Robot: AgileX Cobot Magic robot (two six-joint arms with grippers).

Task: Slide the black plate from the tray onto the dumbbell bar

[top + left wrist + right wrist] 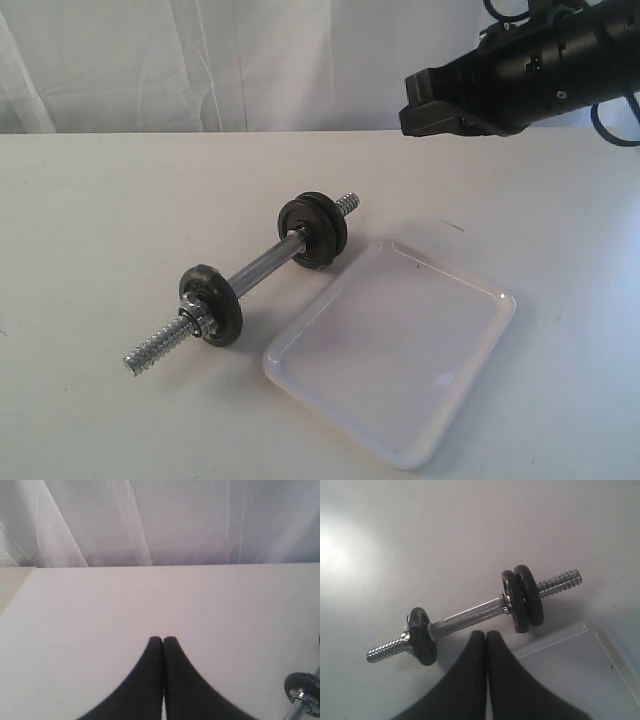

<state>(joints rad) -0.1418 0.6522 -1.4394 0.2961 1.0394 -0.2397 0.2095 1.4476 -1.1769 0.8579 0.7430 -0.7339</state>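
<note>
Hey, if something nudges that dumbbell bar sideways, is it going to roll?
Probably yes: the dumbbell bar rests on round discs on a flat table. With two discs at one end and one at the other, it may curve rather than roll straight. It looks all metal, likely heavy for its size.

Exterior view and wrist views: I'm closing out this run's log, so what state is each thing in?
tray: empty.
dumbbell bar: lying flat beside the tray.
black plate: threaded onto the bar, against a second disc.
third disc: on the bar's opposite end.
left gripper: jaws shut, empty.
right gripper: jaws shut, empty.
</note>
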